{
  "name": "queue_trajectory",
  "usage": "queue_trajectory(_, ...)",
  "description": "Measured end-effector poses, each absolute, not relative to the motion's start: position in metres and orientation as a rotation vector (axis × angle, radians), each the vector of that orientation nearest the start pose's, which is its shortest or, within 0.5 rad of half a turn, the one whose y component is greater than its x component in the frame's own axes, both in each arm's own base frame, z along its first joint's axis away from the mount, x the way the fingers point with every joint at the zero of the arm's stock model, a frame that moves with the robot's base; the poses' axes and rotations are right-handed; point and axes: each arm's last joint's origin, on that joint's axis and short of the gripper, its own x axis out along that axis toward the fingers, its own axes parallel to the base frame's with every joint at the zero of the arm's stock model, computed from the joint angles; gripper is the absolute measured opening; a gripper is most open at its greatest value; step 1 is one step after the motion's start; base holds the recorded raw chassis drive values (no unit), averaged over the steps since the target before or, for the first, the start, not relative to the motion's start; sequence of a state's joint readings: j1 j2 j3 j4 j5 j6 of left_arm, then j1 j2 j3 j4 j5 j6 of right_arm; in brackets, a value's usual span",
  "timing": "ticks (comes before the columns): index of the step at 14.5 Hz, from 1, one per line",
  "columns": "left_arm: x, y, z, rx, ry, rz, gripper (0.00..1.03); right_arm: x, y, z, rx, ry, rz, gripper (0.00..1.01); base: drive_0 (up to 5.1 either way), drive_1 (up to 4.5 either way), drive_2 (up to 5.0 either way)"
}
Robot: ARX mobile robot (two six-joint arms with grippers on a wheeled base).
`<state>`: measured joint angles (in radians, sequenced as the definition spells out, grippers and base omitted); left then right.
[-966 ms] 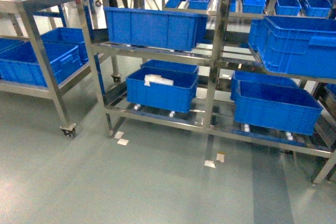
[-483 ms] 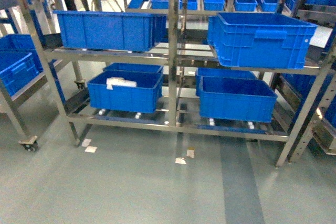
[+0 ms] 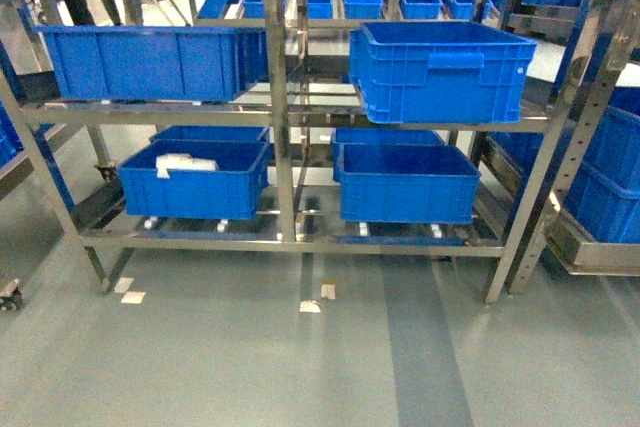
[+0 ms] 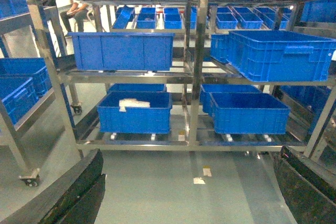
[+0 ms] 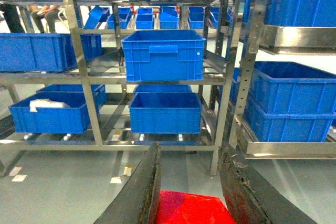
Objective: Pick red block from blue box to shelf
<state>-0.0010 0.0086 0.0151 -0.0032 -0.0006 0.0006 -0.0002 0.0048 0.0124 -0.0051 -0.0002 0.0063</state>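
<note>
The red block (image 5: 191, 208) sits between the two dark fingers of my right gripper (image 5: 190, 150), which is shut on it, low in the right wrist view. My left gripper (image 4: 191, 156) is open, its fingers (image 4: 79, 192) wide apart with only floor between them. The shelf (image 3: 277, 97), a stainless-steel rack, stands straight ahead across the grey floor, and shows too in both wrist views as the shelf (image 4: 195, 77) and the shelf (image 5: 79, 72). Blue boxes are in view. Neither gripper shows in the head view.
Bright blue ribbed crates (image 3: 440, 67) fill the rack's tiers; the lower left crate (image 3: 190, 182) holds something white. A second rack with crates (image 3: 590, 177) stands at the right. Paper scraps (image 3: 312, 303) lie on the floor. A caster (image 3: 8, 297) sits at far left.
The head view has swung to the right: the rack slid leftward in the frame and now faces me squarely, while the left-hand rack has nearly left the view.
</note>
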Motion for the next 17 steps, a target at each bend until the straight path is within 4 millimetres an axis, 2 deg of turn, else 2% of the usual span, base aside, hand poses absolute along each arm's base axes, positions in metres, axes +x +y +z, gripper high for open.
queue_trajectory(17,0.0973,0.0,0.1676,0.0,-0.002,0.002,0.98,0.0972,0.0,0.1672,0.006,-0.006,0.0,0.28,-1.4,-1.41,-1.4)
